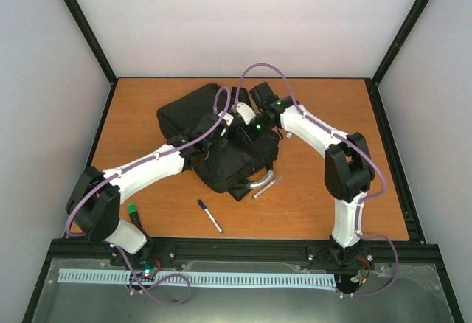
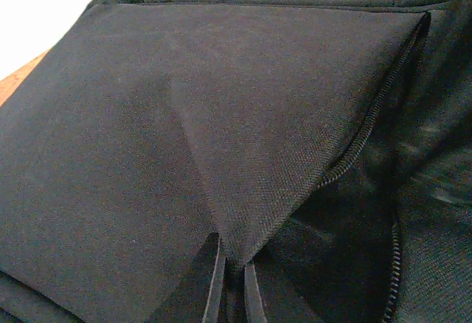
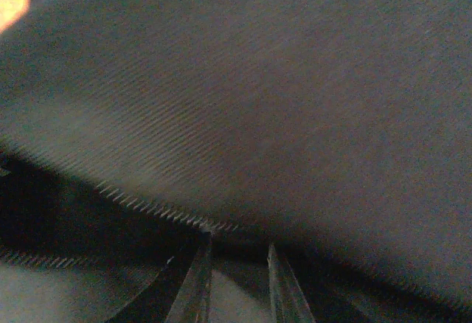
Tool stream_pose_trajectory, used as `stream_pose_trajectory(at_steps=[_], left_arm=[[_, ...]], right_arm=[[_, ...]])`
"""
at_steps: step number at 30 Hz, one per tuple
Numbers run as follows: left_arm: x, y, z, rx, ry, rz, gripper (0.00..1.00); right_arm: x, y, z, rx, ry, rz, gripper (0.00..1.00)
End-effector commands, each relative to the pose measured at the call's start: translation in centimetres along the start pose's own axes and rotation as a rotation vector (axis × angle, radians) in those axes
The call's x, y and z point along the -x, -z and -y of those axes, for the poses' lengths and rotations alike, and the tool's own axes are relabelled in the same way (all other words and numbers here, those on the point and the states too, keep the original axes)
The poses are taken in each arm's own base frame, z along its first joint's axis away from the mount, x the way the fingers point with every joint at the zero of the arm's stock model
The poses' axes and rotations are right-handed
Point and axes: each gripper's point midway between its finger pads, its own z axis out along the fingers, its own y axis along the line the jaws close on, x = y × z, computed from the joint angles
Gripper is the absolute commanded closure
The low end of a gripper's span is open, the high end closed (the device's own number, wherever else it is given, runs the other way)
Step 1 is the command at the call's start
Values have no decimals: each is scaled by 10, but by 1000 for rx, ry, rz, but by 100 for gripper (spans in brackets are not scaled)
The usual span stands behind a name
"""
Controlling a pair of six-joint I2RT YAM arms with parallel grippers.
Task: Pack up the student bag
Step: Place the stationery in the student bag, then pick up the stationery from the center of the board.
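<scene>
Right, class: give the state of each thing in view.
student bag: flat, zip open, flap lifted
left gripper: shut on its flap
right gripper: at zip edge, grip unclear
blue pen: loose on table
green-capped marker: loose on table
silver pen: beside bag

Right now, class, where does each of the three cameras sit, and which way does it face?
Top external: above and behind the bases, looking down on the orange wooden table; both white arms reach the large black soft fabric backpack.
Left wrist: on the left arm, facing the backpack's flap; its jaws pinch the fabric.
Right wrist: close against its fabric and zipper teeth; jaws show below.
All share the backpack.
</scene>
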Motion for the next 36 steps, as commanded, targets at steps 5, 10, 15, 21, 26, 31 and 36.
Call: stream_pose_trajectory(at_steps=[5, 10, 15, 21, 26, 31, 36], left_arm=[[37, 15, 3, -26, 43, 122, 99], [34, 9, 5, -24, 30, 87, 99], [37, 4, 8, -32, 25, 51, 99], [36, 5, 15, -74, 52, 24, 99], [25, -4, 28, -130, 68, -28, 99], [20, -11, 31, -143, 102, -51, 99], [21, -8, 23, -115, 115, -46, 99]], right_arm=[[-31, 58, -42, 64, 144, 42, 70], [-71, 77, -40, 34, 224, 11, 70], [-119, 92, -41, 61, 350, -39, 70], [-178, 92, -45, 73, 530, -146, 67], [-200, 80, -36, 55, 587, -203, 63], [-205, 65, -22, 30, 612, -226, 62], [-197, 55, 0, -20, 592, -220, 66]])
